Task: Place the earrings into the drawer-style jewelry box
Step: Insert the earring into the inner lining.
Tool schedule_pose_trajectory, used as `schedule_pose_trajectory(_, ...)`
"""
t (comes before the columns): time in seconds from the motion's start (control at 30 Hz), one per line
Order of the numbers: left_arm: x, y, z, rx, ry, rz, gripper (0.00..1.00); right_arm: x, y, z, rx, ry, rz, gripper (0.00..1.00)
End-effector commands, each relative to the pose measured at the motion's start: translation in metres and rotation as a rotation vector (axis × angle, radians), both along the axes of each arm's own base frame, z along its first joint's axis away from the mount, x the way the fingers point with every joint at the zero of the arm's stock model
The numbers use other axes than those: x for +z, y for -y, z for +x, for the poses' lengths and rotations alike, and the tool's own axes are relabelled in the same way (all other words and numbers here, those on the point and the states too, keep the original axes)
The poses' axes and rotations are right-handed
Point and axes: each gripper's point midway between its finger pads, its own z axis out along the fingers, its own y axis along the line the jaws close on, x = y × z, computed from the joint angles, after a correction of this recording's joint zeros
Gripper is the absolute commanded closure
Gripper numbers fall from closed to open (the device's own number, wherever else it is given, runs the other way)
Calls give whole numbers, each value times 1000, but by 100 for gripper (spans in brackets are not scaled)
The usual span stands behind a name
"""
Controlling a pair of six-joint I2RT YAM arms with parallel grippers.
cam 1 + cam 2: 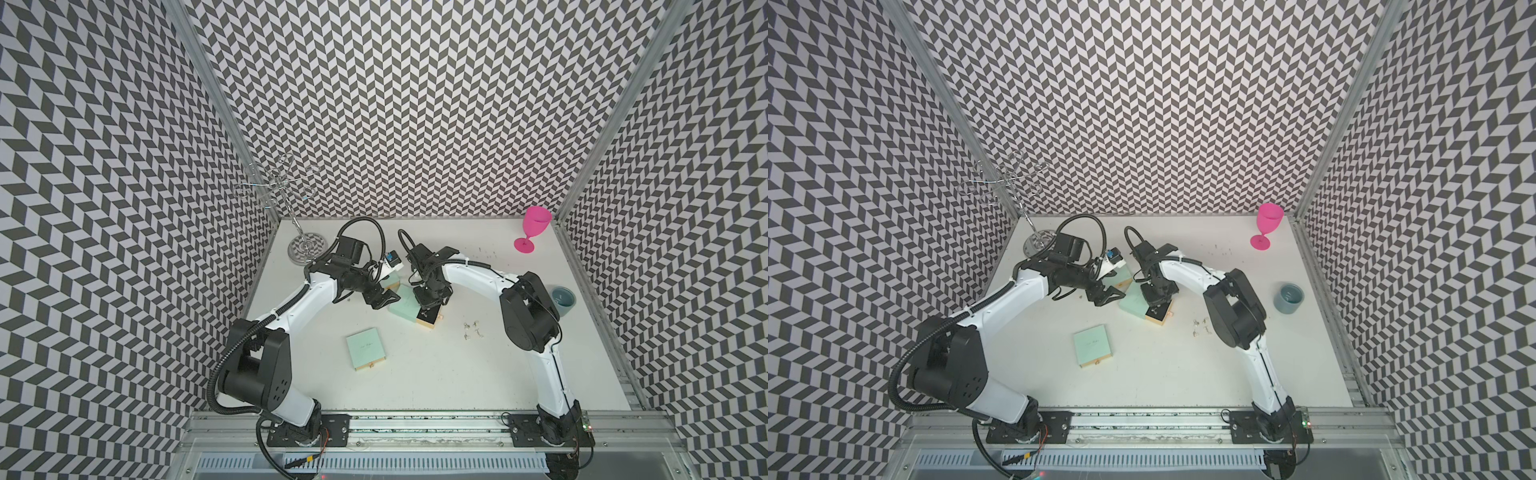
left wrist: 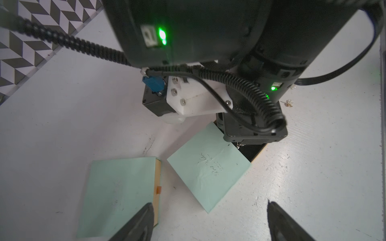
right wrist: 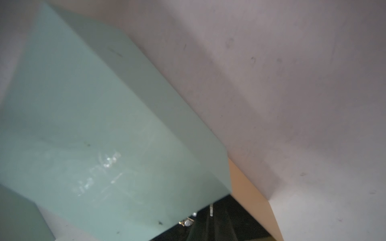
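The drawer-style jewelry box is mint green and lies mid-table with its black-lined drawer pulled out toward the right. My right gripper points straight down into that drawer, its fingers together. A thin silvery wire sits at their tips, and the pale beads of an earring hang by the sleeve's edge; it also shows as an earring. Several more earrings lie on the table to the right. My left gripper hovers open and empty just left of the box.
A second mint box lies closed nearer the front. A third mint box sits behind my left wrist. A wire stand is back left, a pink goblet back right, and a grey-blue cup by the right edge.
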Motion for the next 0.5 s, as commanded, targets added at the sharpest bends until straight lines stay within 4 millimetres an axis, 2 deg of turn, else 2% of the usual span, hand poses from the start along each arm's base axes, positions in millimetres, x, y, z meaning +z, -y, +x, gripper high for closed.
schedule_pose_trajectory(0.0,6,-2,5,-6,39,-2,15,44,1,12,-6,101,3,89)
schedule_pose_trajectory(0.27,7,-3,6,3,50,5,14,46,9,4,0,74,-22,88)
schedule_pose_trajectory(0.47,0,-5,6,2,49,19,14,60,22,-6,-47,91,-9,94)
